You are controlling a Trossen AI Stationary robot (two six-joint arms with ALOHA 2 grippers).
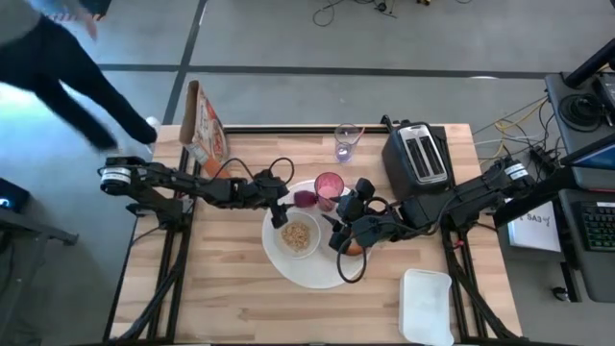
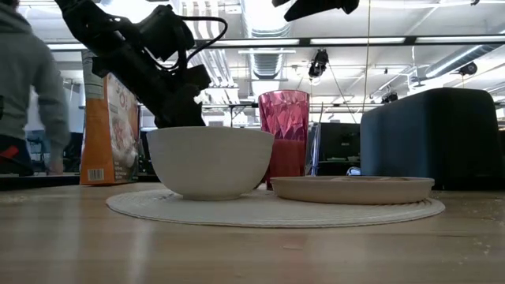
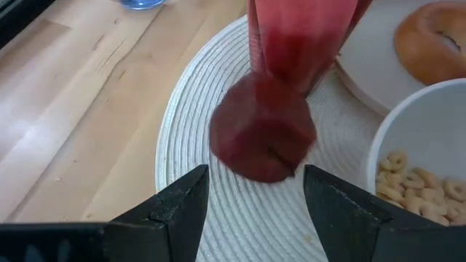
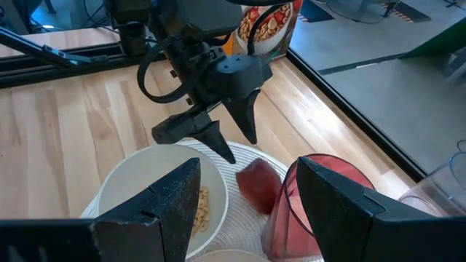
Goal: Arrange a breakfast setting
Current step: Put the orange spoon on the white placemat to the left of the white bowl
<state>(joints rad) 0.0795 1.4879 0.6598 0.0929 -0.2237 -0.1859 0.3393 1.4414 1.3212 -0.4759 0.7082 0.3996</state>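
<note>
Your left gripper (image 3: 255, 211) hangs with its fingers (image 3: 182, 200) half open and holding nothing. Just ahead of the tips, centred in the gap, the dark-red fruit (image 3: 263, 127) lies on the big round white placemat (image 3: 182, 138). The step in hand looks like either a pick or a release of that fruit; I cannot tell which.

If you mean to grasp it, keep the tips level and lower them so one finger passes on each side of the fruit. Close slowly, because a round fruit will likely roll if only one finger reaches it first.

Directly beyond the fruit, touching or nearly touching it, stands the pink cup (image 3: 302, 36). Stop your advance before the tips nudge it. Off one finger sits the small white bowl (image 3: 419, 156) with cereal, close enough that a wide swing could clip its rim. Past it, the browned bread ring (image 3: 435, 40) rests on the small pale round plate (image 3: 364, 69).

Your right gripper (image 4: 247, 196) waits above the bowl and cup, open and holding nothing. Keep it there.
</note>
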